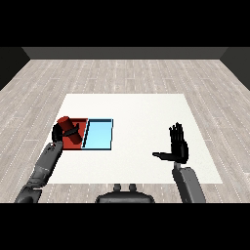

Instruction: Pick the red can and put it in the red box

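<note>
You have the red can (70,130) in the left hand (62,131), whose fingers curl round it, and it sits tilted over the red tray (83,128) — I cannot tell if it already touches the tray floor. The step in hand is, I judge, the placing. To do it well, bring the can lower until it rests inside the red rim, away from the side that touches the light blue tray (99,134), and only then release the fingers. Open them slowly, because a tilted can may roll when it is freed. Your right hand (178,145) stands released, fingers straight and upward, well apart over the white table (141,110) — leave it there.
</note>
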`<move>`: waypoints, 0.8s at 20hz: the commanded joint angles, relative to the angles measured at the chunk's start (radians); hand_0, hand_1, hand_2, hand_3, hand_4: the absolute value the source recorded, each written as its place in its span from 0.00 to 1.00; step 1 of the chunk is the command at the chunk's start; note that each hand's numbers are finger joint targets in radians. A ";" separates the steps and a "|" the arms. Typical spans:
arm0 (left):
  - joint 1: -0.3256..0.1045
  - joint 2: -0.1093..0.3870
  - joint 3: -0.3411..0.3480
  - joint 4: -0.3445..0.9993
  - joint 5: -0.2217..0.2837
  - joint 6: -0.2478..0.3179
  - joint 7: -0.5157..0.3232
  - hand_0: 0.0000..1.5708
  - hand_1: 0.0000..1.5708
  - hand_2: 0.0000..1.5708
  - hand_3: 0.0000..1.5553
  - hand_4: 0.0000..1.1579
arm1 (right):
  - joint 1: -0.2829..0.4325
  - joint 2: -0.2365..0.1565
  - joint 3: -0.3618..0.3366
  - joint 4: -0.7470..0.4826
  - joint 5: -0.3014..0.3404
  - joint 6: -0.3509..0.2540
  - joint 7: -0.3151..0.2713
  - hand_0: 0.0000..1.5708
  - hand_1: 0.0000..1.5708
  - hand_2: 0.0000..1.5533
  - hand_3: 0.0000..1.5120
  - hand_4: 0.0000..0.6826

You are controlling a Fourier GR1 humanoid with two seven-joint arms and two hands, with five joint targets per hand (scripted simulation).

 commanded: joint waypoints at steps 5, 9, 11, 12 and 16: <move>-0.089 0.031 -0.020 0.453 -0.106 -0.026 0.058 0.68 0.68 0.62 0.40 0.71 | -0.034 0.029 -0.013 0.076 0.013 -0.005 -0.040 0.00 0.00 0.00 0.00 0.00; -0.142 -0.049 -0.025 0.585 -0.125 -0.037 0.043 0.61 0.61 0.58 0.00 0.63 | -0.086 0.044 -0.030 0.164 0.011 0.005 -0.066 0.00 0.00 0.00 0.00 0.00; -0.165 -0.042 -0.018 0.635 -0.124 -0.090 0.040 0.71 0.71 0.66 0.00 0.56 | -0.082 0.060 -0.010 0.201 0.052 0.000 -0.121 0.00 0.00 0.00 0.00 0.00; -0.160 -0.056 -0.011 0.640 -0.121 -0.105 -0.021 0.56 0.56 0.59 0.50 0.45 | -0.097 0.071 0.001 0.186 0.053 -0.013 -0.096 0.00 0.00 0.00 0.00 0.00; -0.206 -0.038 -0.069 0.718 -0.186 -0.220 0.039 0.00 0.00 0.00 0.00 0.00 | -0.139 0.056 -0.035 0.203 0.025 0.016 -0.097 0.00 0.00 0.00 0.00 0.00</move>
